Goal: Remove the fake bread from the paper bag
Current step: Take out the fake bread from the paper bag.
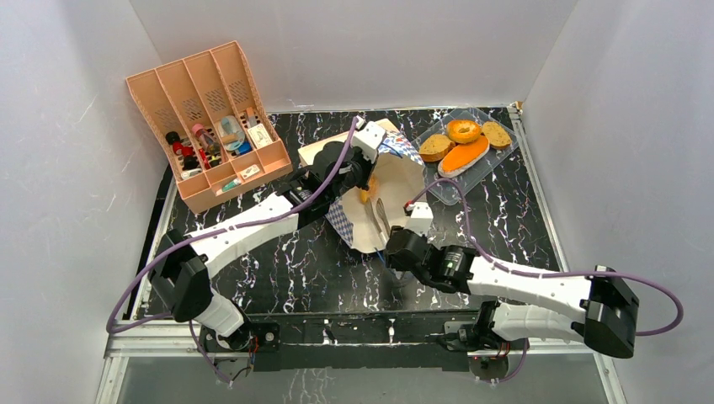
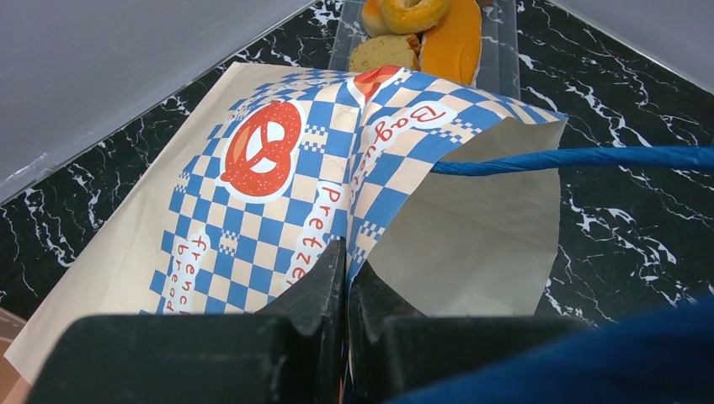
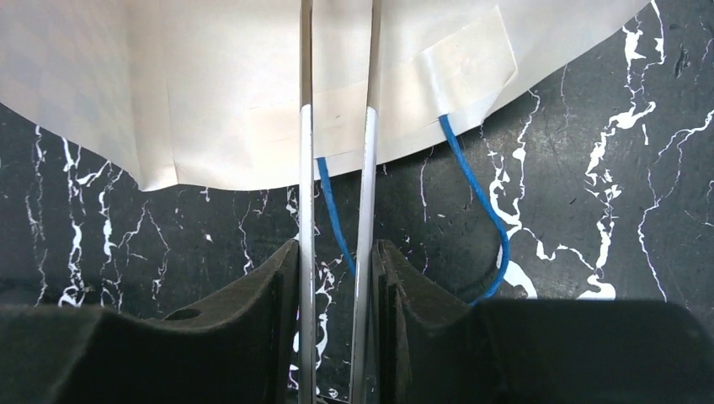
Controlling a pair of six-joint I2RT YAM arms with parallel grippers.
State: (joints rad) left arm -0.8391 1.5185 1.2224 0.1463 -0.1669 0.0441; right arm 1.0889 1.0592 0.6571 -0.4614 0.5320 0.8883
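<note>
Counted on surface (image 1: 505,244):
- paper bag (image 1: 396,178): one, with two blue cords: upper cord (image 2: 581,158), lower cord (image 3: 484,202).
- clear tray (image 1: 448,194): one.
- toy breads on tray: four. One ring bagel (image 1: 464,130), one long loaf (image 1: 465,156), one toast slice (image 1: 435,148), one tan bun (image 1: 497,135).
- yellow piece (image 1: 364,195) inside bag: one, kind unclear.
- tongs (image 3: 337,126): one pair.
- organiser (image 1: 160,93): one, four slots.
- pincers: two. Left pincer (image 2: 346,252), right pincer (image 3: 337,246).

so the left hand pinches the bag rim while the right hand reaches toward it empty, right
Not quite. The right hand isn't empty: it has tongs between its fingers, whose two metal arms run out of its grip toward the bag. The right wrist view shows this. The left hand does pinch the bag rim.
</note>
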